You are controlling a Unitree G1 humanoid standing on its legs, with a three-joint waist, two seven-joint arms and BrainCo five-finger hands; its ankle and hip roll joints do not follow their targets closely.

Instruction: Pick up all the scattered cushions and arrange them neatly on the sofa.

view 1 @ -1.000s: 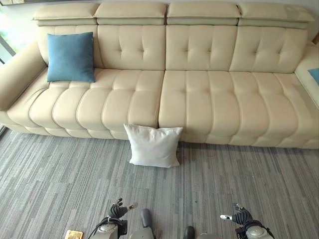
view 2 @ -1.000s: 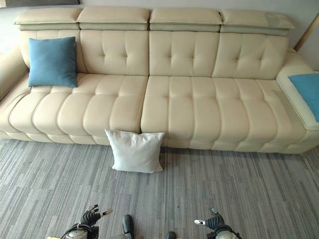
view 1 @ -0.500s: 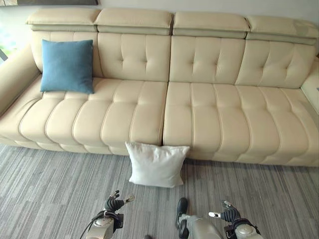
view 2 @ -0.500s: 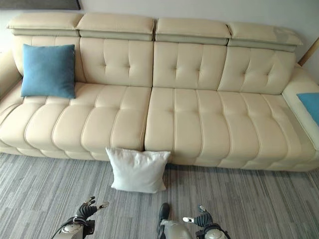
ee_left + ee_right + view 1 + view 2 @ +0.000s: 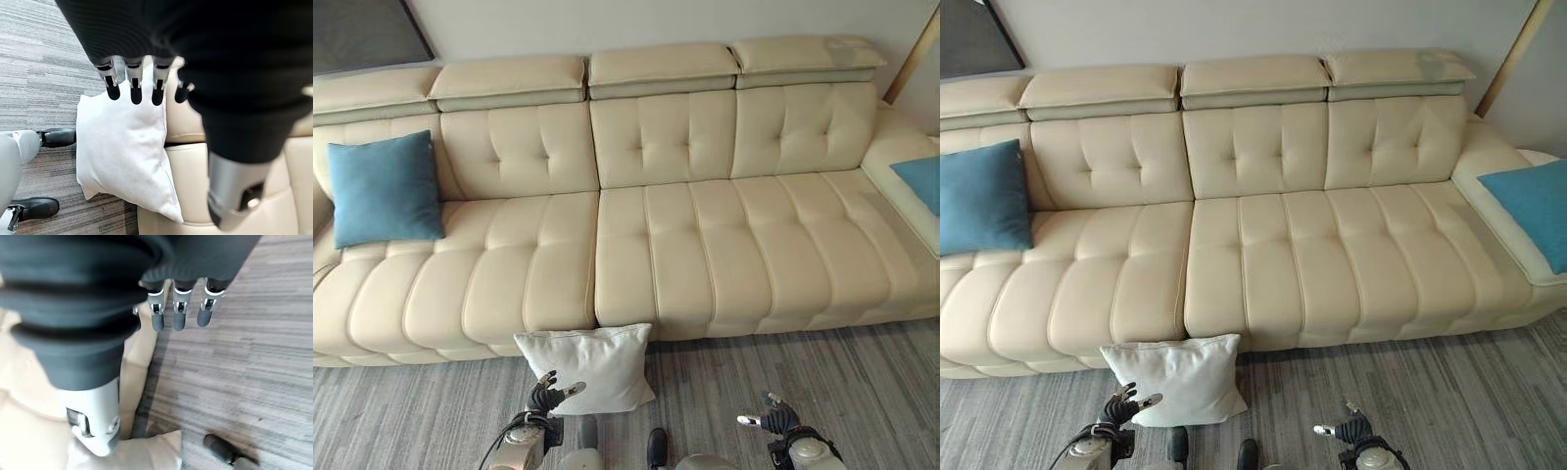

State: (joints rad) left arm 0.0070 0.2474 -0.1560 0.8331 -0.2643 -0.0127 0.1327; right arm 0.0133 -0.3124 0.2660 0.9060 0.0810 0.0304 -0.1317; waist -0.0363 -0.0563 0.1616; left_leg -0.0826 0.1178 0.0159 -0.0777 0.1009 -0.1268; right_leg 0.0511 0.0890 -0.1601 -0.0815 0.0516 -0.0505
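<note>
So the big cream sofa [image 5: 636, 235] runs pretty much wall to wall here, sitting on a grey striped carpet [image 5: 862, 382]. A white cushion [image 5: 584, 365] is down on the carpet, propped against the sofa's front edge right below the seam between the two middle seats. One blue cushion [image 5: 384, 189] is already up on the sofa at the robot's left end, standing against the backrest. Another blue cushion [image 5: 1531, 206] lies flat on the side section at the right end.

The left hand [image 5: 548, 395] hangs low, just in front of the white cushion's lower edge; from the head camera it overlaps the cushion, and the wrist view has the fingers [image 5: 135, 88] straight and spread with the white cushion past them, holding nothing. Can't tell if the tips actually touch the fabric.

The right hand [image 5: 770, 420] is over bare carpet well to the right of the white cushion, fingers [image 5: 178, 313] hanging relaxed and apart, nothing in it.
</note>
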